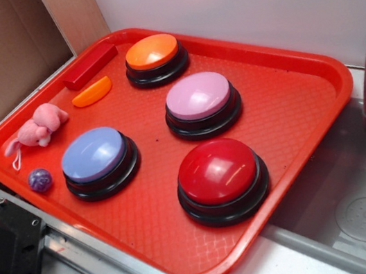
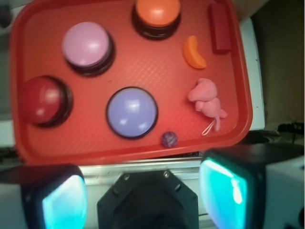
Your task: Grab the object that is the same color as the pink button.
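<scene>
One pink toy — beyond gripper

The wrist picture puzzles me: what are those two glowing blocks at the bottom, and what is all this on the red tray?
Those blocks are the robot arm's own fingers, seen by a camera on its wrist looking down. They stand apart and hold nothing. The other picture is taken from the side. On the red tray sit four dome buttons: a pink button, an orange one, a blue one and a red one. Beside them lie a fuzzy pink plush toy, a purple ball, an orange slice and a red block.
</scene>
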### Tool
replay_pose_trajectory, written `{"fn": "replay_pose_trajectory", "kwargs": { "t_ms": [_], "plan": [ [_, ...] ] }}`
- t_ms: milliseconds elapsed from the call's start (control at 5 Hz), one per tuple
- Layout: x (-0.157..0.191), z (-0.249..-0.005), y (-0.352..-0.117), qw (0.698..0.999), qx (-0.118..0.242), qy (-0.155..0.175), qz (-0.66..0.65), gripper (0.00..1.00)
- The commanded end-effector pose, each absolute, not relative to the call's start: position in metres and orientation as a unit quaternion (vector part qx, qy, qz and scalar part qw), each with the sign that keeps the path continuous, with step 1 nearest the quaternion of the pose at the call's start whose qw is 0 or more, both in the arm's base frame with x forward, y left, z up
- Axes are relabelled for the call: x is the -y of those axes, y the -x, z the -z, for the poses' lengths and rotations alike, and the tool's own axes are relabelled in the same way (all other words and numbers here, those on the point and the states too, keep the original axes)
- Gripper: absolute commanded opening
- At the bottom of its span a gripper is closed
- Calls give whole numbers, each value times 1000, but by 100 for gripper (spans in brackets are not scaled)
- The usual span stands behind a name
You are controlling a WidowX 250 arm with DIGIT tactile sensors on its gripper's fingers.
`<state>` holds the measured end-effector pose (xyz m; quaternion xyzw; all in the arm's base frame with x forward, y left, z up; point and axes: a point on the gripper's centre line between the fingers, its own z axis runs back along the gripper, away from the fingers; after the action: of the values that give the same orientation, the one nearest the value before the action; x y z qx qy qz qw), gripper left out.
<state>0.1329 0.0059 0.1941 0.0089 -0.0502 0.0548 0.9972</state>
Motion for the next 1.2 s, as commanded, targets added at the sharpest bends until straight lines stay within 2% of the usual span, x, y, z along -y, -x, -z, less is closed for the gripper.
{"fn": "replay_pose_trajectory", "kwargs": {
  "t_ms": [0,200,400,600,800,1000],
  "plan": [
    [-50,-149,-158,979,63,-48,-189,100],
    [-71,-130,-165,962,74,-64,-255,100],
    [-91,-104,-173,947,71,-60,-306,100],
    [-105,-84,-175,937,69,-81,-332,100],
    [-117,-62,-179,929,85,-115,-342,100],
    [-122,-45,-181,925,91,-114,-352,100]
  ]
}}
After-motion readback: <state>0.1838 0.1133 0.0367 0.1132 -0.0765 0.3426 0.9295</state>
